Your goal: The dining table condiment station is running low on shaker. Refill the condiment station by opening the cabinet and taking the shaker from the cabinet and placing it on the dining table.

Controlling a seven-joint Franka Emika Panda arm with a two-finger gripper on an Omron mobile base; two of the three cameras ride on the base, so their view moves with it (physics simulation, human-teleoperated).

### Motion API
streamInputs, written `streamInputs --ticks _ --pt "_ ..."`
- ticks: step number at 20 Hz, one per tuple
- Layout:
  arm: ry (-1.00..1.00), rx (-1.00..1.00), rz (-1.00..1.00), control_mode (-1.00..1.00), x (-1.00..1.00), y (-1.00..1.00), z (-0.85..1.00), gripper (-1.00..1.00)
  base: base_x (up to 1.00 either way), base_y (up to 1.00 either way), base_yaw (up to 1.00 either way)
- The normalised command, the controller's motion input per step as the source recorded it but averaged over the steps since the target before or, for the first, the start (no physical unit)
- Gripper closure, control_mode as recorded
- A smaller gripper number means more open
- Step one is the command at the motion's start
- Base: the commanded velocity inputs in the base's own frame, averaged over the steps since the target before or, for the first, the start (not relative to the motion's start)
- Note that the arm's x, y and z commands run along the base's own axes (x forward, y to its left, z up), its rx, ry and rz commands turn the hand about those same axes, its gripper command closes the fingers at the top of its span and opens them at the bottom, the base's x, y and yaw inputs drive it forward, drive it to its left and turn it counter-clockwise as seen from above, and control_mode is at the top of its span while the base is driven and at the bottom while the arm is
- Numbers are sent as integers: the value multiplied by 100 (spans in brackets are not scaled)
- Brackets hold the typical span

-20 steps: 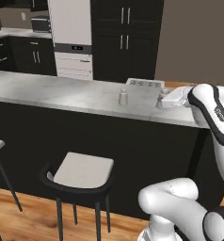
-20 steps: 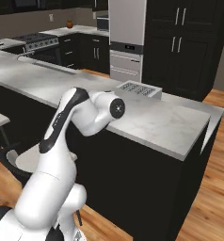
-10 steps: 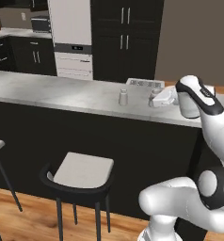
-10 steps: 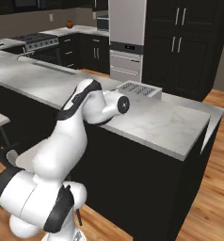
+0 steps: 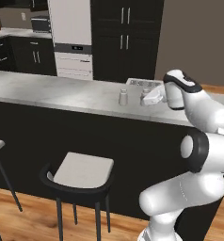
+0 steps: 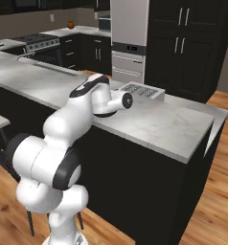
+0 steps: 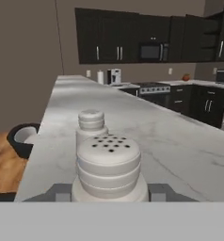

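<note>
The shaker (image 7: 108,165), off-white with a holed cap, stands between my fingertips (image 7: 62,192) just above or on the dining table (image 7: 180,141). My gripper (image 5: 147,99) is shut on it, over the marble top (image 5: 62,92) toward the near edge. A second, similar shaker (image 5: 123,97) stands on the table just left of it and shows right behind the held one (image 7: 91,123). In the right base view my hand (image 6: 120,101) reaches over the table (image 6: 168,124). Dark wall cabinets (image 7: 118,42) line the far wall; one at the right (image 7: 212,30) looks open.
A flat grey tray-like object (image 5: 144,84) lies on the table just behind my hand, also seen from the right (image 6: 142,90). A black stool with a pale seat (image 5: 81,172) stands below the table's near side. The table's right end (image 6: 216,119) is close by.
My hand has carried the shaker leftward along the table, closer to the second shaker, and the arm has folded higher over the counter.
</note>
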Motion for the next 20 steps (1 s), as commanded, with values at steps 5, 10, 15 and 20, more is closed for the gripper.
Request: streamInputs --ticks 5,10,15,20 --pt "-7 0 11 -100 35 0 -33 100 0 0 0" --pt "-7 0 11 -100 14 0 -34 100 0 0 0" --pt "0 0 9 -100 38 0 -27 100 0 0 0" --pt "0 0 8 -100 21 6 -36 -100 0 0 0"
